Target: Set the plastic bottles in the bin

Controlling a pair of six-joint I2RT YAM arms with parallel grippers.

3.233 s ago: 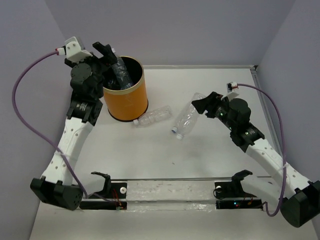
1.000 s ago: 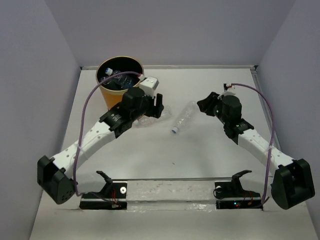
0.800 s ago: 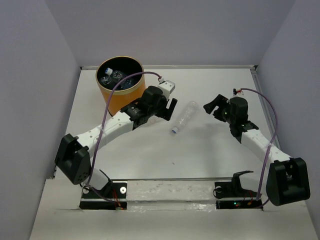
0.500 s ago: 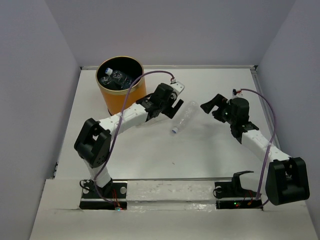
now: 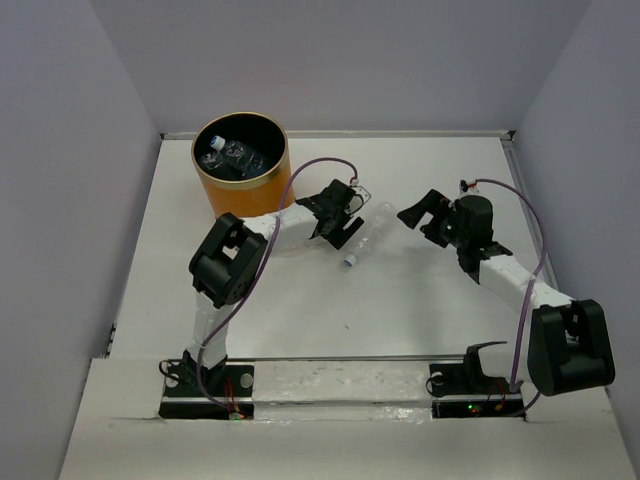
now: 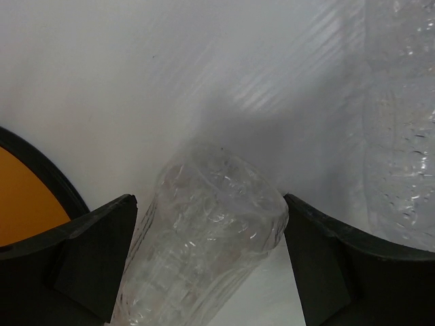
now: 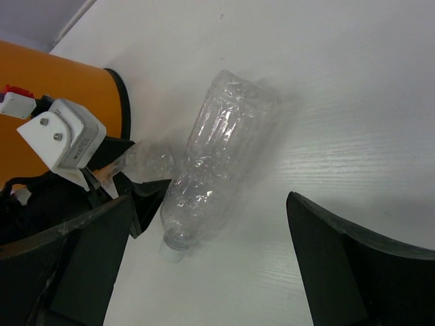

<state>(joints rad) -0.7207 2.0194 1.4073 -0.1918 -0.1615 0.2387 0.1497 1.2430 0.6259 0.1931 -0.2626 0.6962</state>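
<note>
The orange bin [image 5: 245, 190] stands at the back left with several clear bottles inside [image 5: 232, 155]. My left gripper [image 5: 343, 222] is open and low to the right of the bin. A clear crinkly bottle [image 6: 207, 234] lies between its fingers [image 6: 95, 261], close to both. That bottle is mostly hidden in the top view. A second bottle [image 5: 367, 233] lies beside it with its blue cap [image 7: 173, 252] toward me. My right gripper [image 5: 415, 210] is open and empty, just right of this second bottle [image 7: 221, 146].
The bin's black base and orange wall show at the left in the left wrist view [image 6: 24, 204] and in the right wrist view [image 7: 61, 88]. The second bottle fills the right edge of the left wrist view [image 6: 401, 122]. Purple walls enclose the white table [image 5: 420, 310].
My left gripper was over the bin with a bottle. It has since swung right and down over the bottle lying beside the bin. My right gripper has come down lower.
</note>
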